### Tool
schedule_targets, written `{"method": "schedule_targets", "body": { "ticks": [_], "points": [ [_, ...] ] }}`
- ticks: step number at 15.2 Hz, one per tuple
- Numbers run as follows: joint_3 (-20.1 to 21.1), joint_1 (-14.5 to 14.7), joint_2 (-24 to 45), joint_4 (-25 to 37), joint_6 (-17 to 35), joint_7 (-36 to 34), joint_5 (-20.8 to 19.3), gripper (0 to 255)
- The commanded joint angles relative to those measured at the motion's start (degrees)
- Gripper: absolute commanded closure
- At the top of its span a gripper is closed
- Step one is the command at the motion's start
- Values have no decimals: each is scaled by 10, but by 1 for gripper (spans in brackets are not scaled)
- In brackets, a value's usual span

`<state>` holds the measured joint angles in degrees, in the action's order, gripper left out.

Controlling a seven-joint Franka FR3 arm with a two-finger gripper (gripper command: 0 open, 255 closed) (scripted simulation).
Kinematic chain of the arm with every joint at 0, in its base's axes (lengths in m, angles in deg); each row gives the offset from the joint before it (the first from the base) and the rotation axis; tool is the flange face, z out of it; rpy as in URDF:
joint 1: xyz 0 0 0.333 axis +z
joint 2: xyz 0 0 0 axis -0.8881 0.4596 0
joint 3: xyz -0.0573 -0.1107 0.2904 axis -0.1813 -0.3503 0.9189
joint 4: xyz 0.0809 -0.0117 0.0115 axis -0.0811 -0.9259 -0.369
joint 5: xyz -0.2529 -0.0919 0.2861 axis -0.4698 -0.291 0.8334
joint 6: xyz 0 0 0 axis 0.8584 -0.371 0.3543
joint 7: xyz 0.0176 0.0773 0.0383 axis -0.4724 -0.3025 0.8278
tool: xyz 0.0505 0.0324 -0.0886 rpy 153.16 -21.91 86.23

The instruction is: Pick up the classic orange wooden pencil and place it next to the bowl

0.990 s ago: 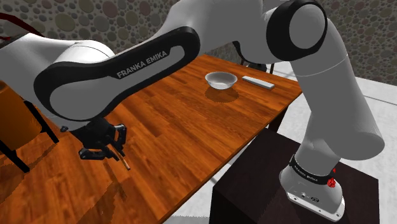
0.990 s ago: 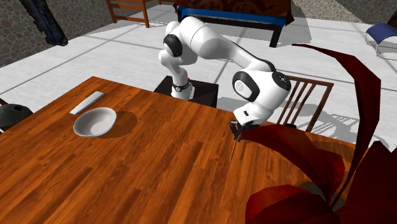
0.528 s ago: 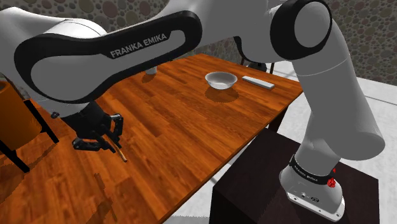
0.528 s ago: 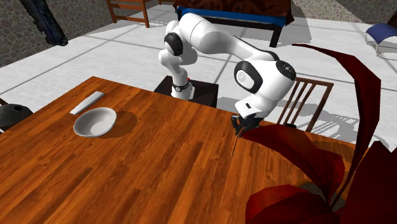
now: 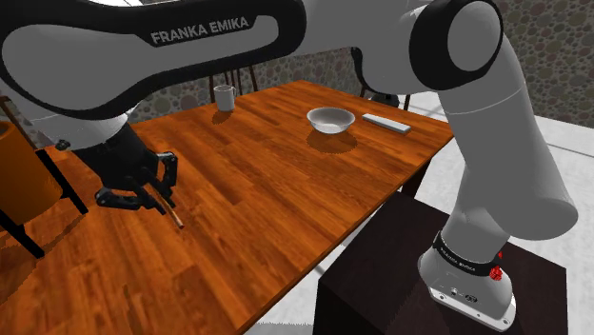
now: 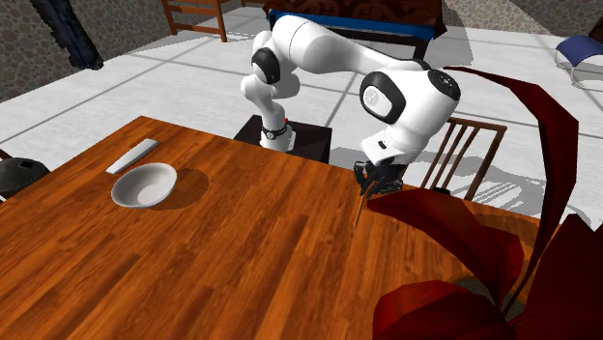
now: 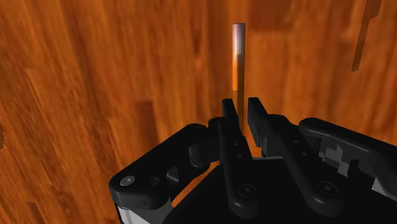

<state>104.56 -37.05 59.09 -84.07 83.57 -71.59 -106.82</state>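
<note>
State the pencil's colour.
Orange pencil, pinkish-grey at its far end; shows best in the wrist view.

Claw [image 7: 243, 105]: black, seen from behind, both fingers [image 7: 228, 113] drawn close together. They clasp the pencil [image 7: 238, 63] at its near end, one on each side.

Pencil: orange shaft, straight, projecting away from the fingertips in line with the claw. Its far end is paler, with a greyish-pink tip.

Surface [image 7: 95, 76]: reddish-brown wood with the grain running lengthwise. A narrow darker strip [image 7: 359, 41] lies on the wood, off to one side of the pencil and roughly parallel to it.
</note>
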Motion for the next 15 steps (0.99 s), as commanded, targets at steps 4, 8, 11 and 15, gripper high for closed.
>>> {"method": "schedule_targets", "body": {
  "ticks": [4,8,11,15],
  "points": [
    [8,-41,-51,-60,14,16,18,255],
    [18,-119,-145,-195,69,53,57,255],
    [17,-167,-210,-276,103,91,86,255],
    [4,-218,-291,-368,140,152,123,255]
  ]
}}
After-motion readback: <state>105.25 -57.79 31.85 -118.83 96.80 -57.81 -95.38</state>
